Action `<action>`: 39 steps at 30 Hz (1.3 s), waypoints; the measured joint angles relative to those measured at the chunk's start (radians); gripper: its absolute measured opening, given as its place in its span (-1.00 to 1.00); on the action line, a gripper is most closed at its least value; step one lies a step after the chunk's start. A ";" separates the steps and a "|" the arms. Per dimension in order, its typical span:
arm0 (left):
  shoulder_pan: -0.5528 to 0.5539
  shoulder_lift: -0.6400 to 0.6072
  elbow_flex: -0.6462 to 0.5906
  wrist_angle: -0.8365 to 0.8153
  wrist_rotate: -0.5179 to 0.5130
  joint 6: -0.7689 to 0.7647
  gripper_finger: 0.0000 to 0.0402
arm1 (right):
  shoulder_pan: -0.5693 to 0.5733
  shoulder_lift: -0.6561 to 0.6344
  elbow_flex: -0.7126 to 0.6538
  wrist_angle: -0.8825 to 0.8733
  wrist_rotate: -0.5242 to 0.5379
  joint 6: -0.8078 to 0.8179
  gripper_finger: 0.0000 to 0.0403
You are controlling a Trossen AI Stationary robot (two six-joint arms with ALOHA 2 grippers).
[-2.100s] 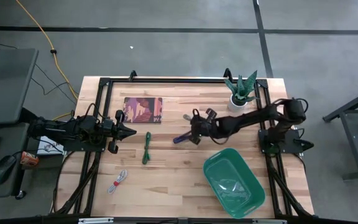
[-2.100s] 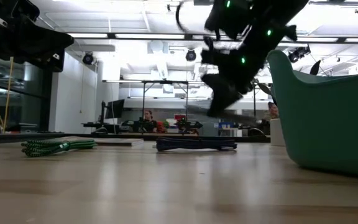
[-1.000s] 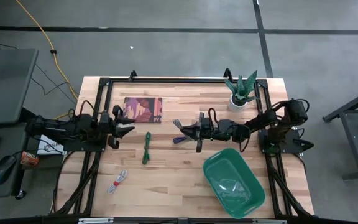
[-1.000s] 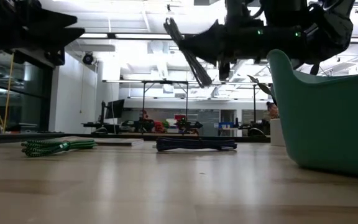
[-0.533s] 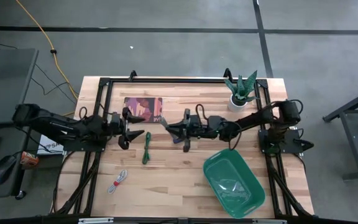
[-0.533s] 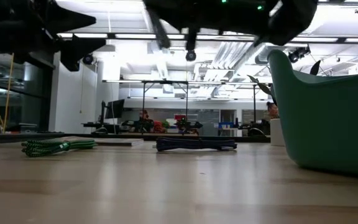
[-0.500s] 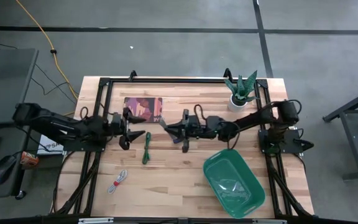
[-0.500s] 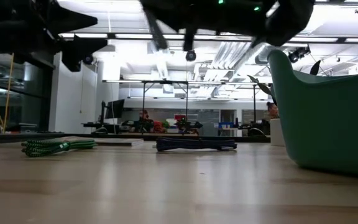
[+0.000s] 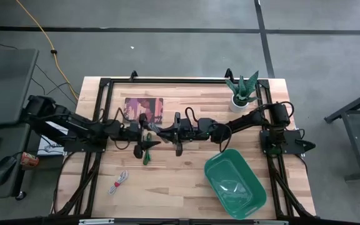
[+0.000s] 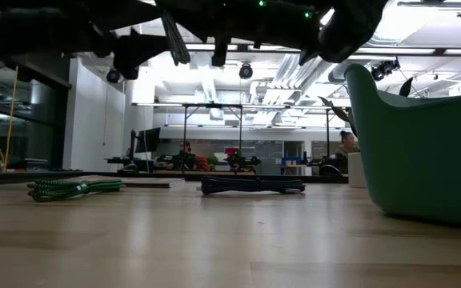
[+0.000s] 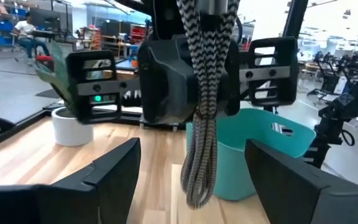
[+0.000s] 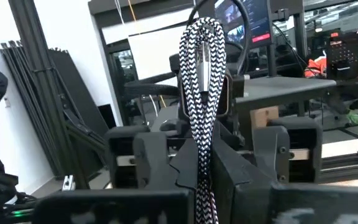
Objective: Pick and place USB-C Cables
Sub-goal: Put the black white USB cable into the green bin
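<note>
Right gripper (image 9: 163,132) clamps the silver-grey cable (image 11: 201,124) near table centre; left gripper (image 9: 149,140), at its 9 o'clock, spread wide. Bundle likely light, limp: grip mid-bundle

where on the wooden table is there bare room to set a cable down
Bare wood lies between the white-and-red cable bundle and the teal plastic tub, and along the far edge between the picture mat and potted plant. The middle is crowded: both grippers meet above the green cable bundle.
</note>
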 joint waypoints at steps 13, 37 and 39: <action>-0.006 0.141 0.085 -0.003 -0.097 -0.026 0.21 | 0.005 0.000 0.000 0.010 0.001 -0.013 -0.99; -0.010 0.066 0.085 -0.109 0.008 -0.025 -0.02 | 0.010 -0.045 -0.012 -0.121 0.016 -0.048 -0.99; -0.004 0.007 0.084 -0.189 0.007 -0.008 0.07 | 0.014 -0.091 -0.027 -0.185 0.060 -0.078 -0.99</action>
